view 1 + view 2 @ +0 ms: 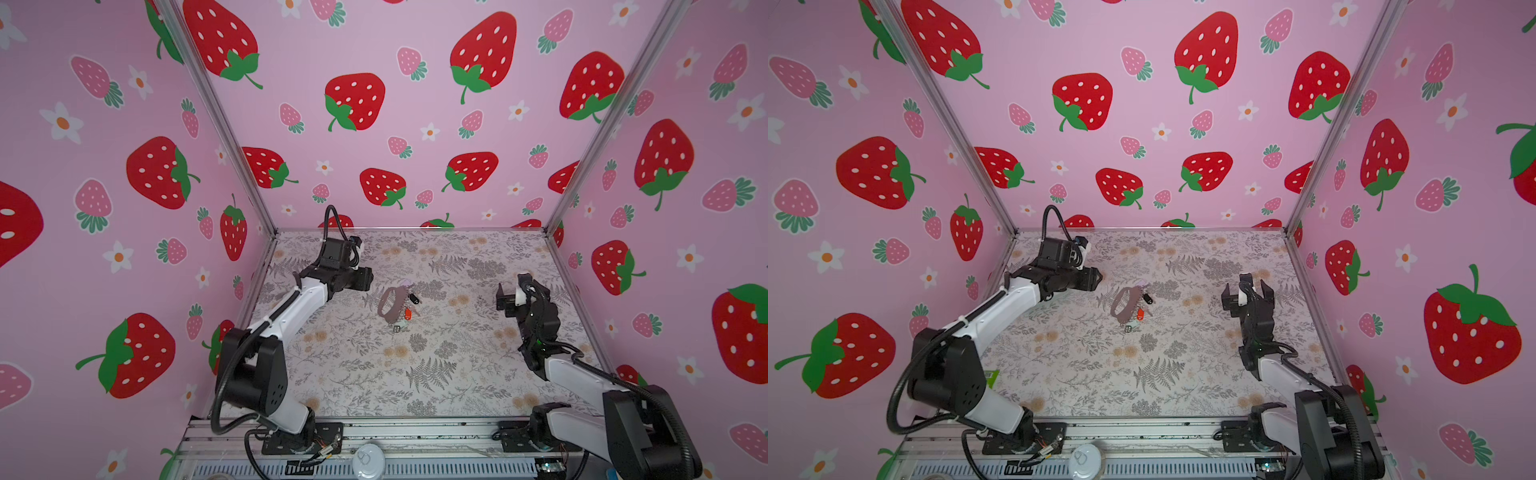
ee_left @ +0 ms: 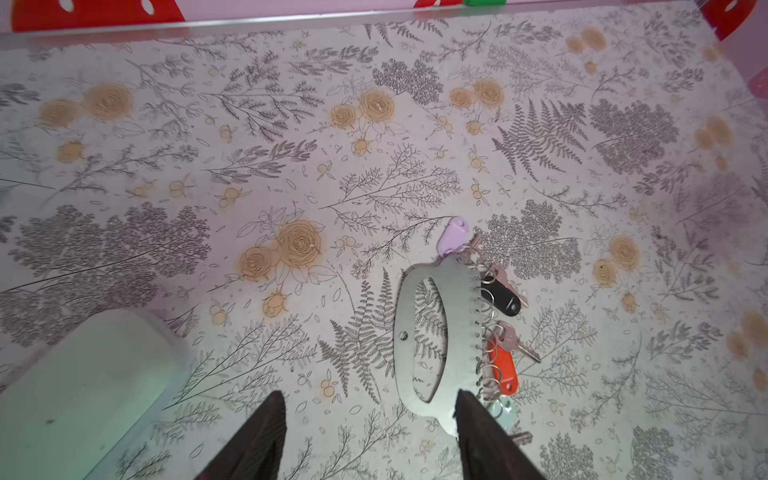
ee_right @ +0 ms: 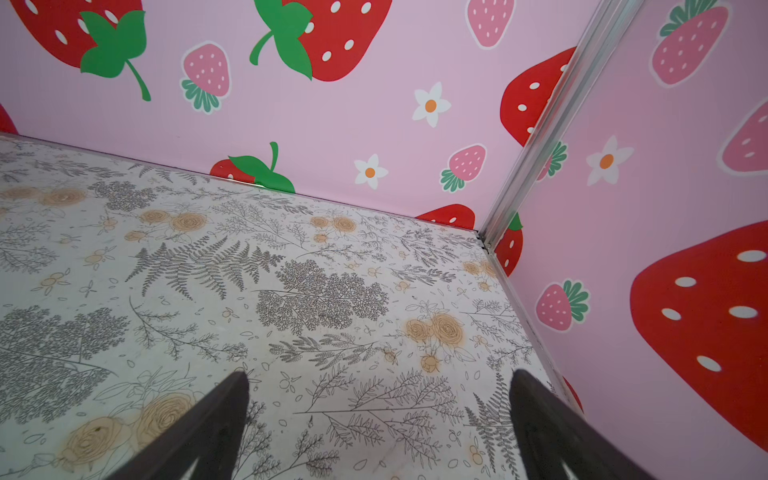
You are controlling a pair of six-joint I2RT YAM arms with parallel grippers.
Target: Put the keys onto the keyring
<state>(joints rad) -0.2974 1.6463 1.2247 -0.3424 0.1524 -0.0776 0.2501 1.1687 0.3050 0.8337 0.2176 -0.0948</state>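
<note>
One desk (image 1: 436, 374) with a grey fern and tan rose print is boxed in by three pink strawberry walls (image 1: 374, 124) along its left, far and right edges. One metal rail (image 1: 415, 432) runs along the near edge.

One keyring (image 1: 390, 319) lies flat near the middle of the desk, its taupe oval strap loop (image 2: 461, 324) lined with small silvery rings. The keys (image 1: 407, 313) lie touching that side of the loop. Four tags show in the left wrist view: one lilac tag (image 2: 455, 232), one black tag (image 2: 500, 297), one orange-red tag (image 2: 503, 370) and one pale tag (image 2: 505, 413). A small metal key sits by each, but I cannot tell whether every key is threaded on.

There are two end effectors. The left end effector (image 2: 370, 415) hovers just beside the loop on its left-edge side, released, with the loop's end partly in view between its fingers. One finger (image 2: 482, 436) overlaps the loop's end, in the left wrist view, but is well above it and not touching. The right end effector (image 1: 1246, 286) is near the right edge, well apart from the keys, spread wide and empty.

One pale grey-green case (image 2: 83, 395) shows blurred in the left wrist view only.

The near half of the desk and the far right corner are bare.
</note>
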